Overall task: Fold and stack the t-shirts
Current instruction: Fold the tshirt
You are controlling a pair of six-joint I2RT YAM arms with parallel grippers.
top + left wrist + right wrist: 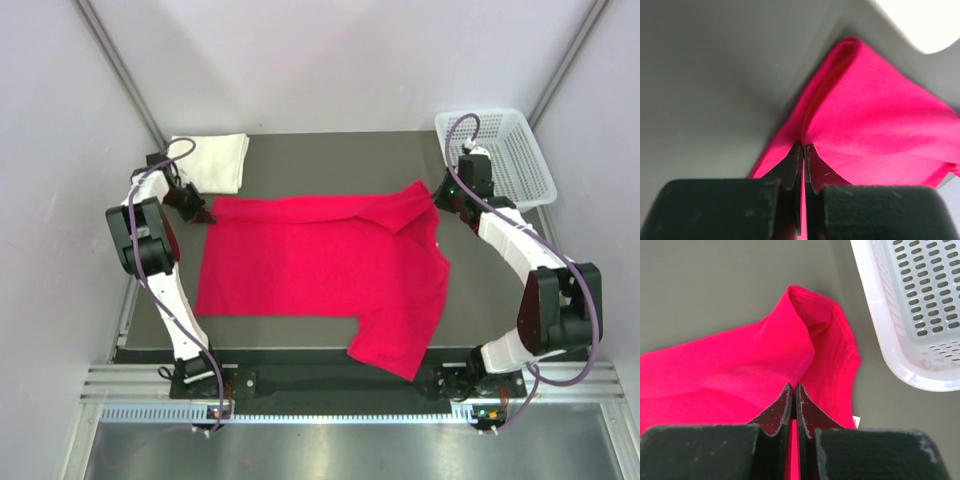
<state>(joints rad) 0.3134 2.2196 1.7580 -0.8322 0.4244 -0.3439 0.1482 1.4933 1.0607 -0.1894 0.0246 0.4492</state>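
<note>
The bright red t-shirt lies spread on the dark table, one sleeve hanging toward the near edge. My left gripper is shut on its far left corner; the left wrist view shows the cloth pinched between the fingers. My right gripper is shut on the far right part by the folded-over sleeve; the right wrist view shows the red cloth between the fingers. The cream-white t-shirt lies folded at the far left corner of the table.
A white plastic mesh basket stands at the far right corner, close to my right gripper; it also shows in the right wrist view. Grey walls close in both sides and the back. The table's near edge lies just under the red sleeve.
</note>
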